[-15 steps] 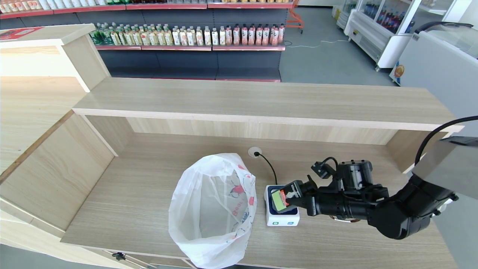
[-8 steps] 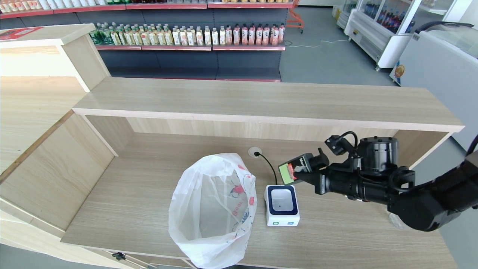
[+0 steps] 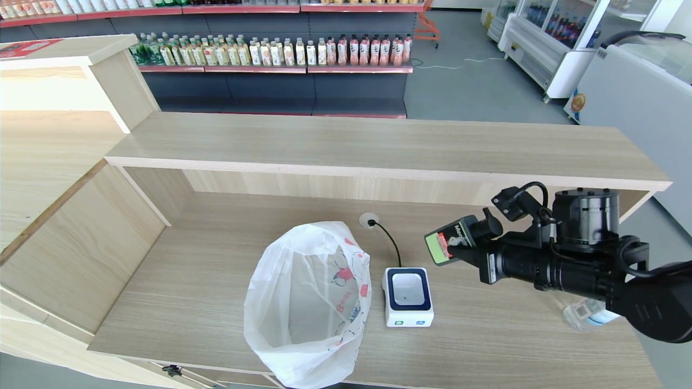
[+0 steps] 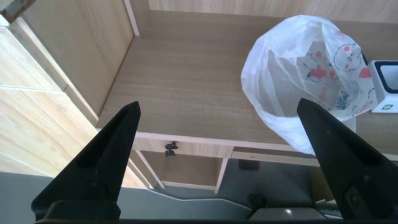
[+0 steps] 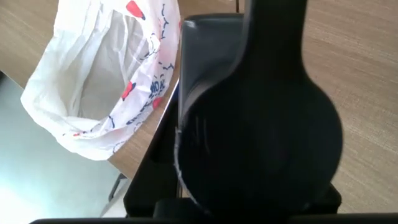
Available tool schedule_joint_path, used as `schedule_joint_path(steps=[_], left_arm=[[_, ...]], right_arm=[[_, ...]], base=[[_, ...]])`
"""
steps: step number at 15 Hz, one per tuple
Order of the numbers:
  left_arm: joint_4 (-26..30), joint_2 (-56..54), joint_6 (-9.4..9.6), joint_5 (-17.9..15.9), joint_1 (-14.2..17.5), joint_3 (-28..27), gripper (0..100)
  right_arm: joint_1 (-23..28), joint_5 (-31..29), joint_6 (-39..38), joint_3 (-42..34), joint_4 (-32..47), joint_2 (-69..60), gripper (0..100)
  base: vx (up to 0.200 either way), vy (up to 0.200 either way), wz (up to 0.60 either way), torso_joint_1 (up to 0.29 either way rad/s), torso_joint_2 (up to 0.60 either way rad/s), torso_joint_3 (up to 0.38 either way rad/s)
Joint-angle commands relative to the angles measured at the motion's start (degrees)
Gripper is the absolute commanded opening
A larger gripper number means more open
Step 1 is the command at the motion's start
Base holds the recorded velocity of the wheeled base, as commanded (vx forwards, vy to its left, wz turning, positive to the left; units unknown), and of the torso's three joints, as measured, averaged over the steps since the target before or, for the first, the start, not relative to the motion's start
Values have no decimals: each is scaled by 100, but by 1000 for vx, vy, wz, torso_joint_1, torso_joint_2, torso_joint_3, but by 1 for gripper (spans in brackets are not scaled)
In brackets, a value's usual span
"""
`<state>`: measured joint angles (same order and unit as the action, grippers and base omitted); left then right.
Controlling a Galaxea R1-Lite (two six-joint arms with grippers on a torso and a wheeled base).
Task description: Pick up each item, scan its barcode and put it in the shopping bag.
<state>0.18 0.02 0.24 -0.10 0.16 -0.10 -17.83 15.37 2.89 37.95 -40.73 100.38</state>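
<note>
My right gripper [image 3: 458, 244] is shut on a small box [image 3: 440, 247] with a green end face and dark sides. It holds the box in the air, above and to the right of the white scanner [image 3: 408, 296]. The white shopping bag [image 3: 308, 302] stands open just left of the scanner, with its mouth facing up. In the right wrist view the dark box [image 5: 211, 50] looms close, with the bag [image 5: 106, 74] beyond it. My left gripper [image 4: 217, 155] hangs open off the counter's front edge, with the bag [image 4: 308, 81] and the scanner [image 4: 387, 87] ahead of it.
A clear plastic bottle [image 3: 584, 313] lies on the wooden counter [image 3: 205, 281] at the right, partly hidden by my right arm. The scanner's black cable [image 3: 390, 240] runs to a hole at the back. A raised ledge [image 3: 378, 146] borders the far side.
My right gripper has lifted the box off the scanner's window and carried it up and to the right, away from the bag. The bottle has come into sight under the arm.
</note>
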Motion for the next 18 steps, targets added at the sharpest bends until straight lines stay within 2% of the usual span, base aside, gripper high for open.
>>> schedule_joint_path(steps=[1, 2, 8, 10, 13, 18], left_arm=[[-1, -2, 2, 1, 2, 1, 100], [-1, -2, 11, 10, 2, 1, 100], [-1, -2, -24, 1, 2, 1, 100], [-1, -2, -24, 10, 2, 1, 100], [-1, -2, -24, 1, 2, 1, 100], [-1, -2, -24, 10, 2, 1, 100]], right_arm=[[-106, 1, -8, 28, -5, 52, 0], [-203, 1, -16, 37, -14, 61, 0], [-792, -17, -183, 99, -84, 562, 0], [-880, -26, -175, 125, -533, 1054, 0], [-932, -17, -166, 187, -1658, 1968, 0], [-1152, -26, -166, 529, -1816, 2619, 0]], base=[[0, 200, 0, 2, 2, 2], [0, 200, 0, -17, 2, 2], [0, 0, 0, 0, 0, 0], [0, 0, 0, 0, 0, 0], [0, 0, 0, 0, 0, 0], [0, 0, 0, 0, 0, 0]])
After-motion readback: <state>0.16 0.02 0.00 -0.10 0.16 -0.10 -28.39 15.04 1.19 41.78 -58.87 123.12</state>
